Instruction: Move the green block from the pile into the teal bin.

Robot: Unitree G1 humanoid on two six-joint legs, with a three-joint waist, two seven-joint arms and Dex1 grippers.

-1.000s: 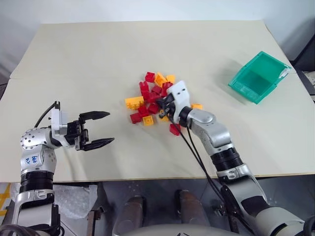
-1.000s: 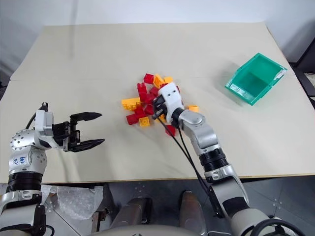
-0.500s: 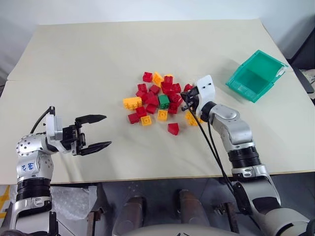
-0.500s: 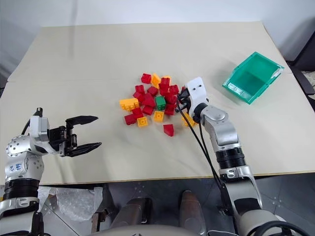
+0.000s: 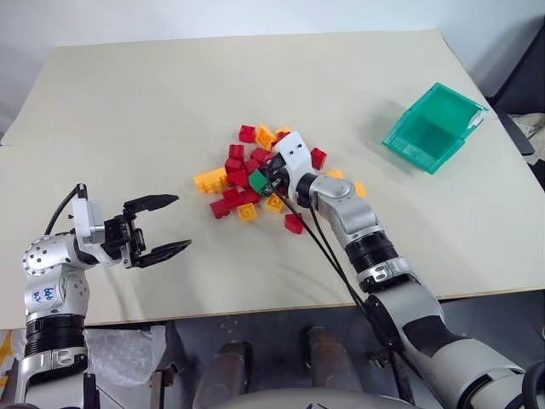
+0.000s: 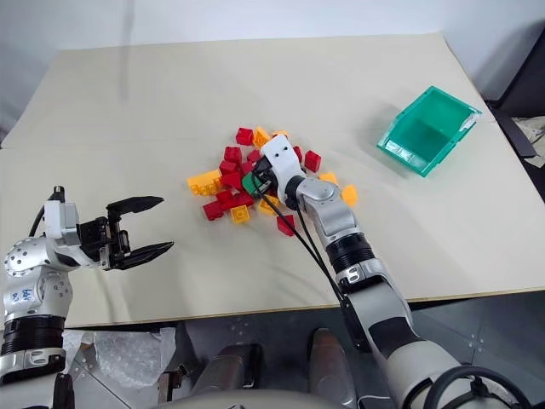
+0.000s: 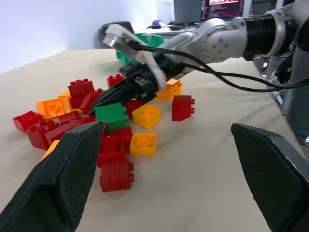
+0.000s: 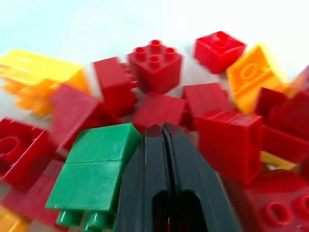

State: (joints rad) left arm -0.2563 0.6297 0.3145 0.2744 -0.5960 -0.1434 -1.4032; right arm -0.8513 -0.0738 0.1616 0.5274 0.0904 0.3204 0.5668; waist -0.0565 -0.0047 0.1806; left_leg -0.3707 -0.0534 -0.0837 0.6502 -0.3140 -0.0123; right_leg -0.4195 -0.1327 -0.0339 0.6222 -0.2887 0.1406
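L gripper spread, idle, well apart from pile. R gripper pressed together, empty, tips touching green block just beside. Teal bin far off to its right. Block not grasped yet; pick + carry left.

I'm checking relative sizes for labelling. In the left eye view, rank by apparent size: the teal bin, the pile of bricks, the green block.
1. The pile, by spread across the table.
2. The teal bin, smaller in footprint.
3. The green block, by far the smallest.
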